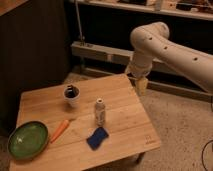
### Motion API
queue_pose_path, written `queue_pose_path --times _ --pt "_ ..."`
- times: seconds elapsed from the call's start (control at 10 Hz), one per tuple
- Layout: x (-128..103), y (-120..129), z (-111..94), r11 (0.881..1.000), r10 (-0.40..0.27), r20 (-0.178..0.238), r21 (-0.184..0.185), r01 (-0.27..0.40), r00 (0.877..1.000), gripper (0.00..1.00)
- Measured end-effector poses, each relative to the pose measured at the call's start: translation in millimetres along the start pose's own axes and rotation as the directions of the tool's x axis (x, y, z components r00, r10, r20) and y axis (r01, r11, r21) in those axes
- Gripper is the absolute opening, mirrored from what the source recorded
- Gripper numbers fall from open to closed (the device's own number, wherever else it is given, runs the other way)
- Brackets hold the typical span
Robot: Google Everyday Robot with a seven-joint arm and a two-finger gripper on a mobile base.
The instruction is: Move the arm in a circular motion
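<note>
My arm (167, 47) reaches in from the right, and my jaws hang at its tan tip above the far right edge of the wooden worktop (125, 97). Whether they are apart or together, I cannot tell. On the worktop stand a green bowl (27, 140), a carrot (59, 131) just beside it, a white cup (71, 94), an upright bottle (100, 111) and a blue sponge (97, 138). A speckled floor (182, 135) lies to the right, with dark shelving (100, 51) behind.

White arm (170, 47) w/ tan gripper (142, 86) by wood table (127, 120) edge; green bowl (27, 140).
</note>
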Motion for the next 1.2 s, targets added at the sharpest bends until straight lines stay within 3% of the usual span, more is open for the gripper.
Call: queue_pose_path --times 0.3,0.6,0.9,1.1,1.2 --pt "25 85 -3 0.995 0.091 0.000 -0.049 -0.091 0.996 0.80" --pt "2 161 2 0.995 0.032 0.031 -0.098 -0.029 0.999 0.80" --pt "-42 190 7 0.989 -0.081 0.082 -0.115 0.090 0.993 0.80" --pt "-85 188 12 0.976 -0.171 0.120 -0.118 0.185 0.978 0.80" --pt "-117 180 15 0.963 -0.224 0.142 -0.118 0.241 0.964 0.80"
